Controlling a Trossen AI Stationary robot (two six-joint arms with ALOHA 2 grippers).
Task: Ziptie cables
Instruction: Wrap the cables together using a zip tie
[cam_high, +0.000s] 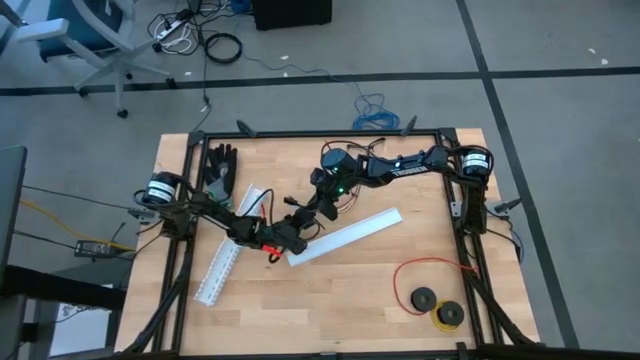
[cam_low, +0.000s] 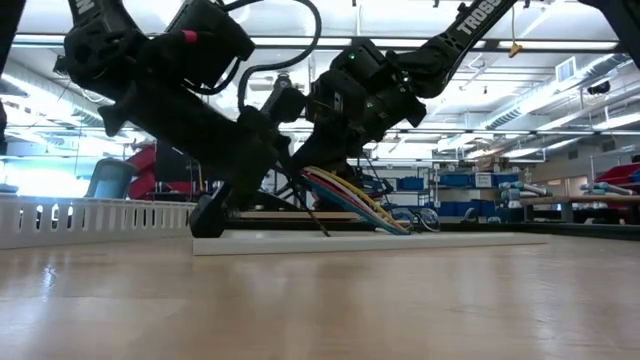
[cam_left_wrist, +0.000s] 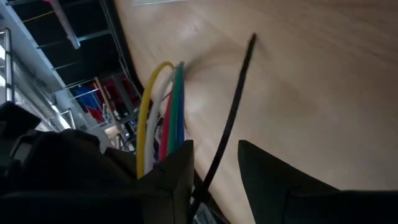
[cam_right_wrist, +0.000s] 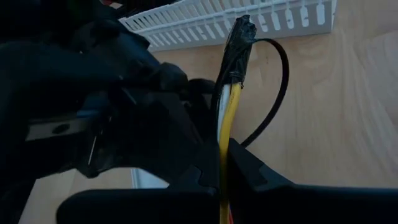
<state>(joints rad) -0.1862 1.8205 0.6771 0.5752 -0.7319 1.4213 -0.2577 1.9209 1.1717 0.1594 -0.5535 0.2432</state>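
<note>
The cables (cam_right_wrist: 225, 109) are a bundle of yellow, white, green and red wires with a dark taped end (cam_right_wrist: 239, 43). They also show in the left wrist view (cam_left_wrist: 163, 112) and in the low view (cam_low: 350, 198), slanting down toward the table. A black ziptie (cam_right_wrist: 283, 81) curves beside the bundle. My right gripper (cam_high: 319, 208) is shut on the bundle at mid-table. My left gripper (cam_high: 296, 228) is right next to it, fingers slightly apart, with the ziptie's strap (cam_left_wrist: 231, 115) running through the gap. My right gripper pinches the cable bundle between its two fingers, below the taped end (cam_right_wrist: 222, 146). The fingers lie across the wires, and the taped end sticks out past them above the table. My left gripper has the ziptie strap (cam_left_wrist: 208, 171) against one finger's (cam_left_wrist: 177, 177) inner side; I cannot tell whether it grips it.
A long white flat strip (cam_high: 345, 237) lies just right of the grippers, and a slotted channel (cam_high: 222, 258) to their left. A black glove (cam_high: 220, 170) lies at the far left. A red wire loop (cam_high: 432, 268) with black spools (cam_high: 425, 298) sits near the right front corner.
</note>
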